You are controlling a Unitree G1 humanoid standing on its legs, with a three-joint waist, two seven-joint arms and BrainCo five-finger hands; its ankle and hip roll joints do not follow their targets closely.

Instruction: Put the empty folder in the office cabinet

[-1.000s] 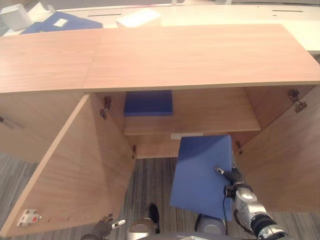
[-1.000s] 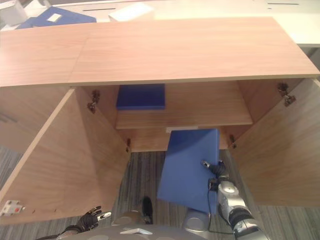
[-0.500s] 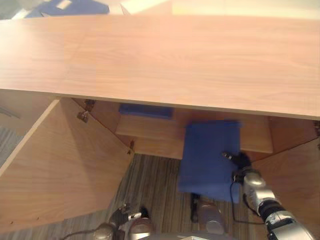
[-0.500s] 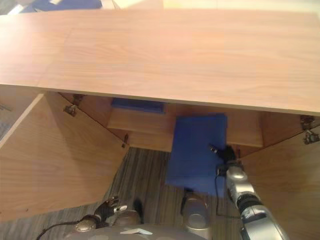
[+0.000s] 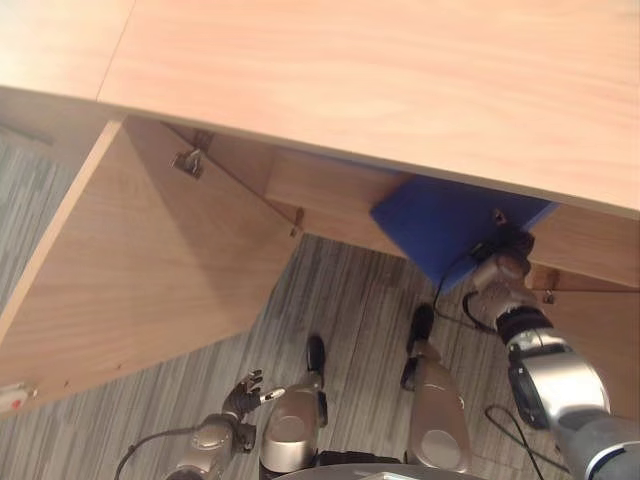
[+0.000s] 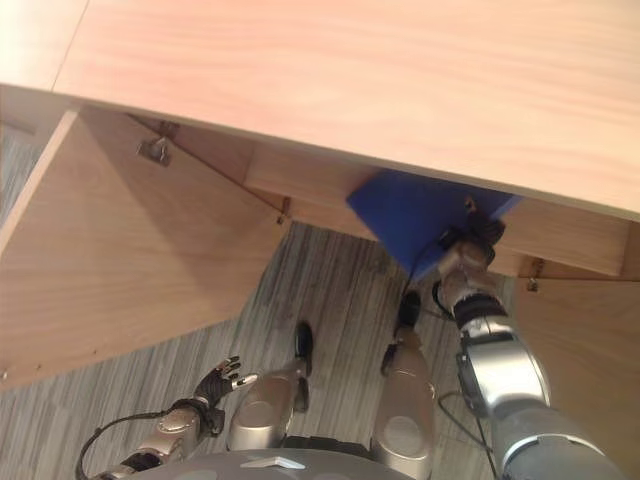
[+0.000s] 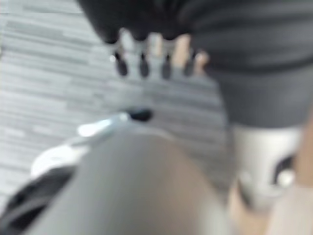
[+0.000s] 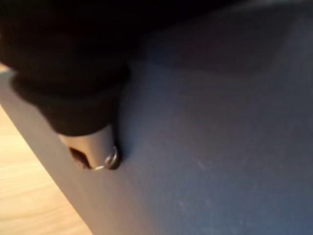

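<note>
Folder (image 5: pixel 440 225) edge under cabinet top (image 5: pixel 400 70)

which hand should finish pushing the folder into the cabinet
Right, most likely. The right hand is already on the blue folder, which sits partly under the cabinet top. The left hand hangs low over the floor, fingers relaxed, well away from the opening.

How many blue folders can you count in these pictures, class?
1. The blue folder is at the cabinet opening, partly under its top, held by the right hand. Others may be hidden under the cabinet top.
</note>
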